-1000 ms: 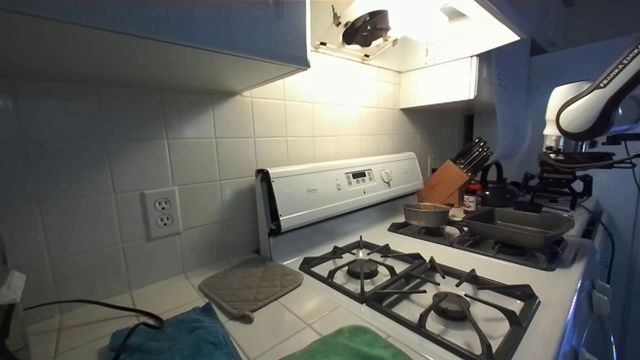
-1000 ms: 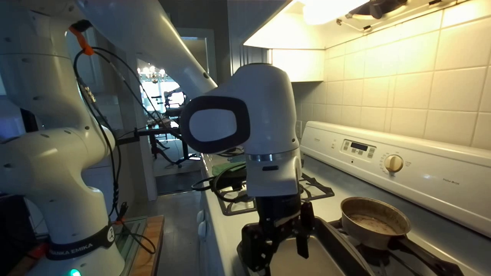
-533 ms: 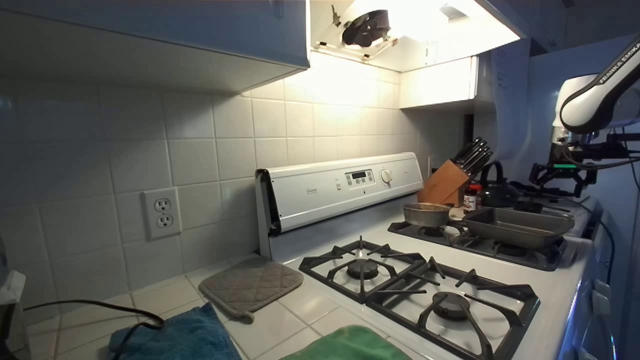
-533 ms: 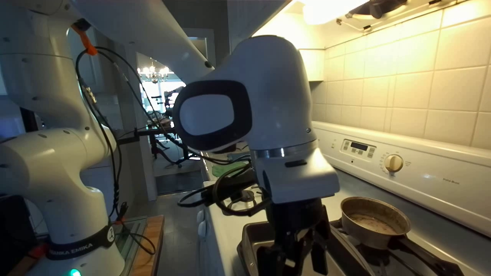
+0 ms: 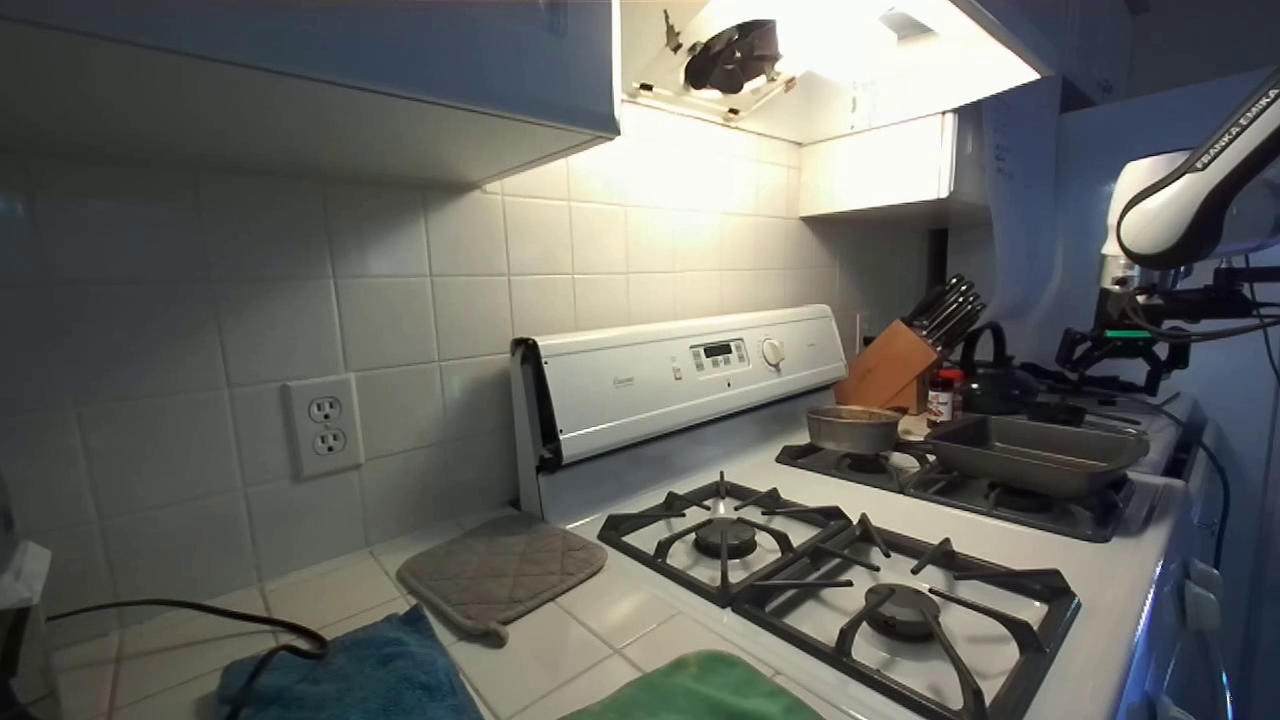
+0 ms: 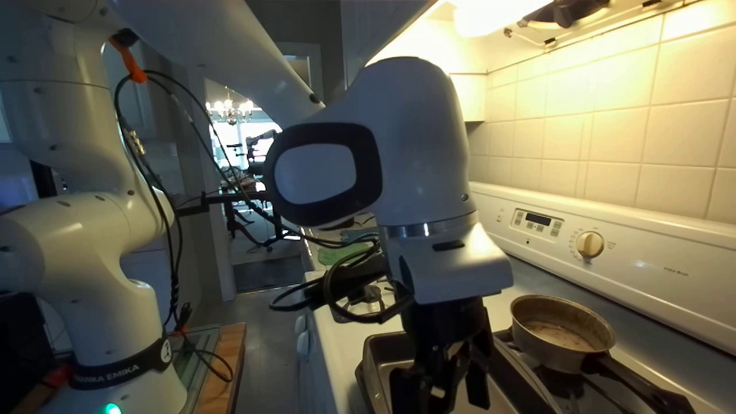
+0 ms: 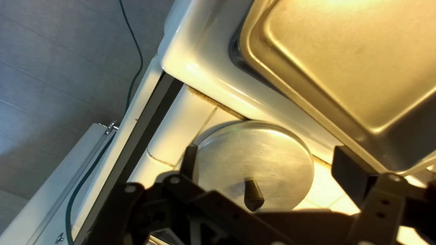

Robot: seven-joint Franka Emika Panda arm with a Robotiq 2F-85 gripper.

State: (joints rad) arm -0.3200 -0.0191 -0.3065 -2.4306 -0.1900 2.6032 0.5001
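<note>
Pincer, spread wide with nothing between its fingers, hangs over a round metal lid that lies on the tiled table, its dark knob facing up. The wrist view frames the lid between the two fingers; I judge them to be above it and not touching, though the gap cannot be read. Just beside the lid, on the stove, sits a rectangular pan, and the finger at right partly covers its edge in that view.

Over the last second the arm has risen and tilted the pincer; in the last half second it has barely shifted. A green light now shows on the pincer in an exterior view. The pan and the pot stay where they were. I take this to mean that the lid is free of any grip and the arm is still moving.

Left of the pincer in that exterior view stand a black kettle, a small jar and a knife block. At the near left, a gray pot holder, a blue cloth and a green cloth lie on the table.
</note>
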